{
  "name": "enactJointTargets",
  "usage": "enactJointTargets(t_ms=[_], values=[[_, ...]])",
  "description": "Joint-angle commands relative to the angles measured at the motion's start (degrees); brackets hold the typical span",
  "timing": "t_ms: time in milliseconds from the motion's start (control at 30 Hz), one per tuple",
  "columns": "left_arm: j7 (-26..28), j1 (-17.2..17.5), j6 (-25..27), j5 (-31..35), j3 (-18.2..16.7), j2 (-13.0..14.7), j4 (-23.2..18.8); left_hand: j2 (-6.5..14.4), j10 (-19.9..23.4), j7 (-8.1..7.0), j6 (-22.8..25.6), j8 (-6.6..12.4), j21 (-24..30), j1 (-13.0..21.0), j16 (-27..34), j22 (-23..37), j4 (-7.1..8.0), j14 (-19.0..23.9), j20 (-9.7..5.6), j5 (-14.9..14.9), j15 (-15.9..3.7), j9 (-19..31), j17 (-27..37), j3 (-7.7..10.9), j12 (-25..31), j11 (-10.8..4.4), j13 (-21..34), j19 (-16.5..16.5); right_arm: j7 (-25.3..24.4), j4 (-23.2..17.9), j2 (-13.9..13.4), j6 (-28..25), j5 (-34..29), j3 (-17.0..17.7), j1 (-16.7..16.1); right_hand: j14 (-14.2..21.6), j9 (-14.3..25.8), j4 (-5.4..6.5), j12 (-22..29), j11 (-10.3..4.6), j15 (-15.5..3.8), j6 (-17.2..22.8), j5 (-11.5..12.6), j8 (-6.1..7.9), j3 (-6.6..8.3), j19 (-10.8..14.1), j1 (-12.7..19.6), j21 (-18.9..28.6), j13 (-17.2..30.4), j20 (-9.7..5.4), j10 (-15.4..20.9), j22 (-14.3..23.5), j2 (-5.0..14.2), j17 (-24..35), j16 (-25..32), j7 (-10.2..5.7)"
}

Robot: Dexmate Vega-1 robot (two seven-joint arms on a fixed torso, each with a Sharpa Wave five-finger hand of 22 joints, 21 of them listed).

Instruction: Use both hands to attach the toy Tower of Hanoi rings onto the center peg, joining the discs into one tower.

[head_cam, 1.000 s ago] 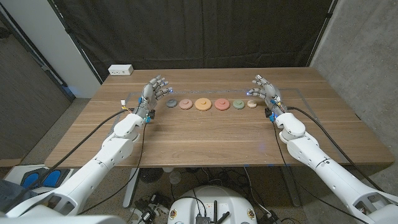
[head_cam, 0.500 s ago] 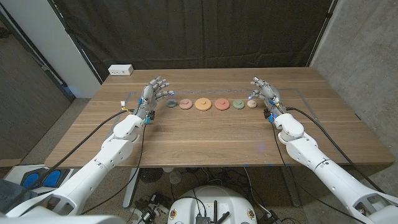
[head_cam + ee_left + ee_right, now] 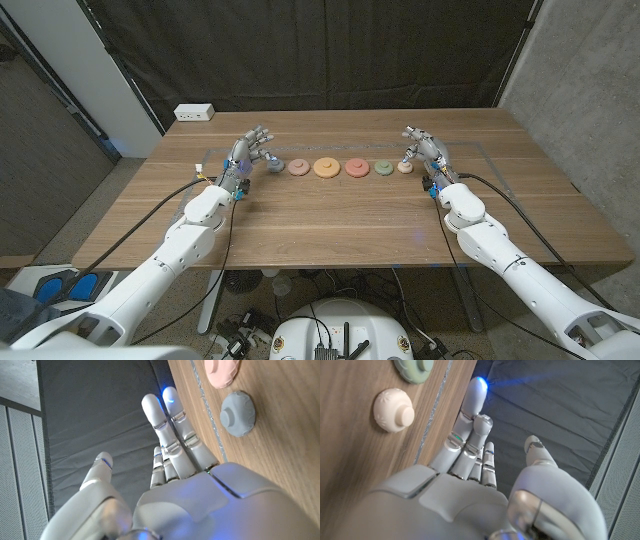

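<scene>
Six discs lie in a row across the far half of the counter (image 3: 330, 215), none yet joined. From the robot's left they run: a grey disc (image 3: 274, 166), a pink disc (image 3: 299, 167), a large orange disc (image 3: 325, 167), a red disc (image 3: 357, 168), a green disc (image 3: 384, 168) and a small cream disc (image 3: 405, 168). The orange and red discs sit at the row's middle, toward 12 o'clock from the robot.

The left robot hand (image 3: 250, 152) hangs just beside the grey disc, on its 9 o'clock side, fingers partly closed and holding nothing; the left wrist view shows the grey disc (image 3: 237, 413) clear of the fingertips (image 3: 170, 397). The right robot hand (image 3: 422, 150) stands just beside the cream disc at its 3 o'clock side, likewise partly closed and empty, and in the right wrist view the cream disc (image 3: 394, 409) lies apart from the fingers (image 3: 477, 390).

By my reading this is the approach step: both hands are lined up on the outermost discs, with no grasp made. The next move probably calls for each hand to close thumb and fingers around its end disc, lift it off the counter, then carry it inward toward the middle. The discs are low and small, so the pinch will likely need care at the rims.
</scene>
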Motion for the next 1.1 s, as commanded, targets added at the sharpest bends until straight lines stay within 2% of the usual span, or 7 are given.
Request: enactJointTargets(t_ms=[33, 167, 233, 433, 600, 833, 1100], values=[[4.48, 0.93, -0.63, 2.12, -0.20, -1.25, -0.95, -0.34, -0.70, -0.63, 0.95, 0.31, 0.85, 0.93, 1.62, -0.51, 0.05, 0.91, -4.18, 0.28, 0.27, 0.15, 1.79, 0.04, -0.35, -0.41, 0.27, 2.26, -1.52, 0.67, 0.14, 0.46, -2.13, -0.42, 0.40, 0.41, 0.09, -0.25, -1.03, 0.26, -3.17, -0.71, 0.33, -0.73, 0.97, 2.46, 0.10, 2.42, -0.59, -0.12, -1.05, 1.99, -1.19, 0.12, 1.70, -0.70], [4.75, 0.86, -1.15, 2.43, -0.13, -1.62, -0.66, -0.58, -2.10, -0.72, 1.28, 0.31, 1.00, 1.27, 2.07, -0.98, -0.02, 0.85, -4.37, 0.30, 0.27, 0.15, 2.26, 0.12, -1.02, -0.17, 0.23, 3.17, -0.67, 0.56, -0.24, -0.36, -1.65, -0.55, 0.52, 0.90, -0.03, -0.50, -1.25, -0.16, -3.22, -0.87, 0.41, -0.96, 1.47, 3.79, 0.58, 3.80, -1.02, -0.19, -0.79, 3.25, -1.57, 0.25, 3.01, -0.80], [4.88, 0.82, -1.21, 2.60, -0.07, -1.70, -0.56, -0.66, -2.82, -0.78, 1.40, 0.28, 1.04, 1.47, 2.23, -1.23, -0.05, 0.79, -4.42, 0.32, 0.27, 0.15, 2.41, 0.17, -1.38, -0.35, 0.15, 3.53, -0.91, 0.66, 0.00, -0.31, -1.46, -0.45, 0.45, 1.64, -0.27, -0.62, -1.38, -2.65, -3.20, -0.60, 0.47, -1.08, 2.10, 4.92, 1.08, 4.83, -1.67, -0.24, 0.04, 4.07, -2.35, 0.29, 4.94, -0.08], [5.14, 0.67, -1.43, 2.95, 0.09, -2.00, -0.18, -0.90, -4.20, -0.96, 1.25, -0.03, 1.12, 2.41, 2.78, -2.11, -0.18, 0.54, -4.53, 0.41, 0.28, 0.12, 2.90, 0.47, -2.12, -0.96, -0.23, 4.68, -1.25, -0.64, -0.39, -1.98, -0.81, -0.29, -0.09, 1.95, -0.50, -0.76, -1.71, -4.23, -3.22, 0.23, 0.46, -1.01, 2.60, 6.08, 1.54, 5.62, -2.29, -0.39, 0.19, 4.61, -3.54, 0.34, 6.76, -0.60], [5.37, 0.63, -1.87, 3.23, 0.12, -2.23, 0.21, -1.14, -5.03, -0.91, 0.62, -0.35, 1.42, 3.25, 3.87, -2.72, -0.29, 0.91, -4.57, 0.47, 0.30, 0.08, 4.00, 0.71, -2.52, -1.19, -0.56, 6.08, -0.84, -0.71, -0.72, -2.01, -0.97, -0.46, -0.08, 2.44, -0.67, -0.76, -1.60, -4.61, -3.26, 1.04, 0.44, -0.94, 3.19, 7.76, 2.11, 7.09, -2.82, -0.44, 1.27, 6.04, -4.50, 0.33, 8.64, -1.07], [5.98, 0.59, -3.10, 4.05, 0.17, -2.72, 0.87, -1.86, -5.38, -0.66, 0.02, -0.55, 1.50, 5.03, 4.24, -3.48, -0.49, -0.01, -4.65, 0.66, 0.32, -0.01, 4.33, 1.11, -2.68, -1.85, -1.24, 6.70, -2.01, -1.21, -0.73, -2.52, -1.63, -0.49, -0.23, 2.89, -0.75, -0.75, -1.76, -5.27, -3.26, 1.80, 0.60, -0.86, 4.00, 8.11, 2.83, 7.70, -3.33, -0.44, 1.64, 6.98, -5.19, 0.33, 10.56, 0.42], [6.28, 0.28, -4.55, 5.01, 0.31, -3.20, 1.85, -2.13, -4.71, -0.55, 0.47, -0.28, 1.59, 8.18, 5.15, -3.81, -0.87, 0.02, -4.75, 1.24, 0.34, 0.01, 4.61, 1.81, -2.42, -2.53, -1.75, 6.61, -4.54, -1.67, -0.50, -2.49, -3.50, -0.53, -0.57, 2.56, -0.12, -1.02, -0.61, -6.61, -3.16, 4.09, 2.37, -0.02, 6.78, 7.66, 6.44, 7.52, -2.58, -0.42, 4.30, 7.18, -6.09, 0.26, 14.86, -0.33]])
